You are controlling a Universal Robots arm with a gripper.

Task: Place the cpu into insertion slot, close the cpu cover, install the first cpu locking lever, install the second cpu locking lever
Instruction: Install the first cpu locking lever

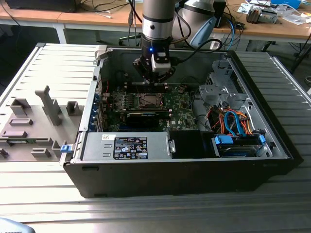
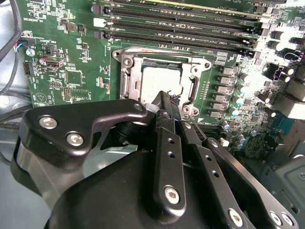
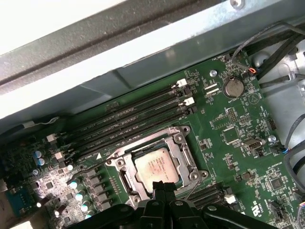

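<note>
1. The cpu (image 2: 162,80) lies flat in the insertion slot (image 2: 131,87) with its pale metal top facing up. That's your seated state.
2. The cpu cover (image 3: 180,149) is down flat around the chip, and its square window frames the metal top.
3. A thin wire lever (image 3: 192,189) runs at a slant just beside the cover's edge, close to the fingertips. You can't tell from these views whether it's latched.
4. The gripper (image 2: 163,98) has its fingers pressed together, with nothing visible between them. The tip sits over the cover edge next to that lever. You can't tell whether it is touching.
5. In the exterior view, your arm (image 1: 158,19) comes straight down into the open computer case (image 1: 184,170). The gripper is just above the socket.
6. The socket sits in the green circuit board (image 3: 228,138). A row of long black memory slots (image 3: 128,121) runs just beside the cover, and a coin cell (image 3: 232,87) sits further out on the board.
7. Inside the case, the power supply (image 1: 126,145) lies along the near wall. A bundle of blue and orange cables (image 1: 233,121) is at the exterior view's right.
8. The case rests on a ribbed metal table (image 1: 146,208). A grey fixture tray (image 1: 29,126) sits at the exterior view's left, apart from the case.
</note>
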